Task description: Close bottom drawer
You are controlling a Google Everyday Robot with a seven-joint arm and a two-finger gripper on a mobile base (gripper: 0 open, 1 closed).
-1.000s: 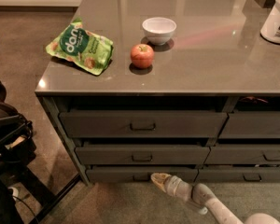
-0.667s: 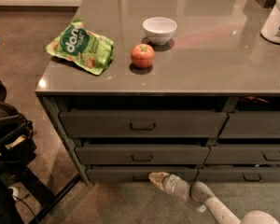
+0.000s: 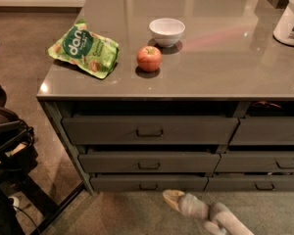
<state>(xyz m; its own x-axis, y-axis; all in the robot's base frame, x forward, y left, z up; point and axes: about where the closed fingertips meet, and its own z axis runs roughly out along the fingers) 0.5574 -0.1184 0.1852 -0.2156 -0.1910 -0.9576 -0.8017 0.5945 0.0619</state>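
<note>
Bottom drawer (image 3: 149,182), slim, dark grey, nearly shut, with empty fingers (image 3: 172,199) pressed together just in front.

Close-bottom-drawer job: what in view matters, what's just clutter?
Job: bottom drawer, lowest of the left stack; hand, low in front of its right half.
Clutter: snack bag, apple, white bowl, white tub, all on the countertop.
</note>
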